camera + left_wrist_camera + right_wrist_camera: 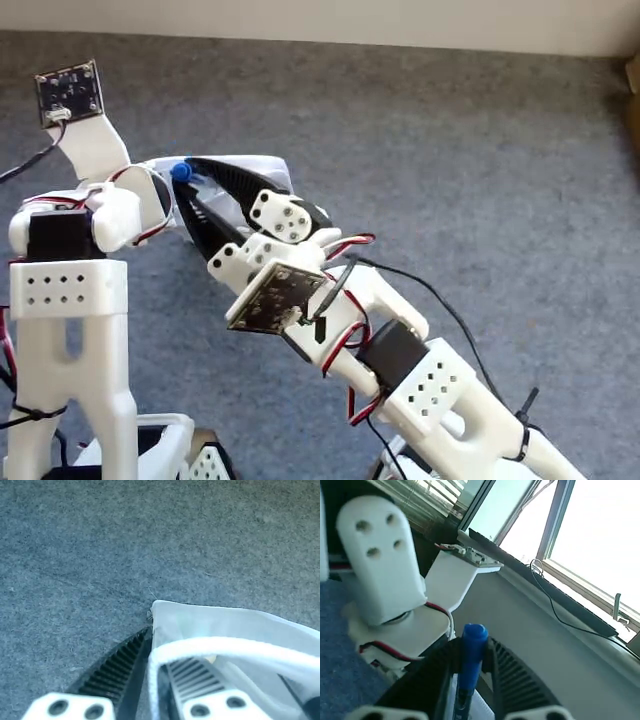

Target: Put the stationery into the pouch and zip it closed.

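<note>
1. Clamping a blue pen point(473, 635), the right gripper point(470, 647) has its jaws narrowed onto the barrel.
2. Beyond, the left gripper point(156, 650) pinches the pouch point(225, 625) edge on the carpet.
3. Pen seemingly not fully in; zipping remains.

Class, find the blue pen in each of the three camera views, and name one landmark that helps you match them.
High view: the blue pen, cap showing, sits in the black fingers of the right gripper, against the pouch, beside the left arm.
Left wrist view: no pen I can identify; the left gripper pinches the pouch at its corner.
Right wrist view: the pen is clamped in the right gripper.
Shared landmark: the left arm's white body.
</note>
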`<state>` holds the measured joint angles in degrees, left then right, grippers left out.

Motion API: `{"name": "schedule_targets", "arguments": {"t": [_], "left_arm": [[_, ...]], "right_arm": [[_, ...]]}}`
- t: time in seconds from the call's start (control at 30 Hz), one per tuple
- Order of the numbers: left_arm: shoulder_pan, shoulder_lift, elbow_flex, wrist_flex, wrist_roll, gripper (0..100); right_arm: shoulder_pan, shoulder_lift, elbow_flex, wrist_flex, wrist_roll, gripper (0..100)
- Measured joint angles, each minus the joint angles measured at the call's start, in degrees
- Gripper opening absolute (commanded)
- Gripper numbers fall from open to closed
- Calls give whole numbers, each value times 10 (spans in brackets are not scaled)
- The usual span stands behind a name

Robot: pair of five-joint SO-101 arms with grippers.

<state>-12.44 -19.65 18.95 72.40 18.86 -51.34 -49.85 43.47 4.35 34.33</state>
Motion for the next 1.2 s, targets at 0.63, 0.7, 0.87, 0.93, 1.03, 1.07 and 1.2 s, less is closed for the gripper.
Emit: {"name": "schedule_targets", "arguments": {"t": [0.63, 0.7, 0.87, 0.93, 1.03, 1.07, 1.2], "left_arm": [[0, 0, 0, 0, 0, 8], [0, 0, 0, 0, 0, 8], [0, 0, 0, 0, 0, 8], [0, 0, 0, 0, 0, 8], [0, 0, 0, 0, 0, 8], [0, 0, 0, 0, 0, 8], [0, 0, 0, 0, 0, 8]], "right_arm": [[0, 0, 0, 22, -5, 116], [0, 0, 0, 22, -5, 149], [0, 0, 0, 22, -63, 149], [0, 0, 0, 22, -72, 149], [0, 0, 0, 22, -75, 149], [0, 0, 0, 22, -76, 149], [0, 0, 0, 22, -76, 149]]}}
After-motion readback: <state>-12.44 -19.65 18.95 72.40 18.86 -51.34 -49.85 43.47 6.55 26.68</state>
